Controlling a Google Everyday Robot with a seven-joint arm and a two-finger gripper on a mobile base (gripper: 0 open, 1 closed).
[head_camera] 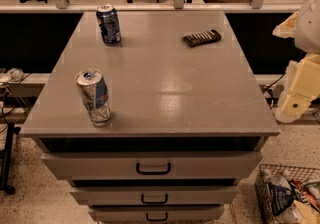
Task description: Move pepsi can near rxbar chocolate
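Pincer [296, 99]: located at the right border of the view, just off the right edge of the table [165, 93] and clear of it. Pale cream sections are visible, and the frame border cuts off the rest of the arm. The pincer is spread fully open. It is clear of every object on the table.

Item positions, referenced to the pincer:

- rxbar chocolate [202, 38]: the closest task item, lying flat on the table top, farther back than the pincer and to its left. A row of pale marks shows on the dark wrapper, but the printing is not legible.
- pepsi can [108, 24]: upright near the far left corner of the table, well apart from the pincer. It is left of the bar and well apart from it.
- dented silver can [93, 97]: stands across the table from the pincer, near the front left edge, leaning slightly.

Below the table top are three drawers [153, 167] with dark handles. The bottom border cuts off the lowest one.

A wire basket [287, 195] sits on the floor below the pincer, cropped at the right and bottom. Its contents include packaged snacks.
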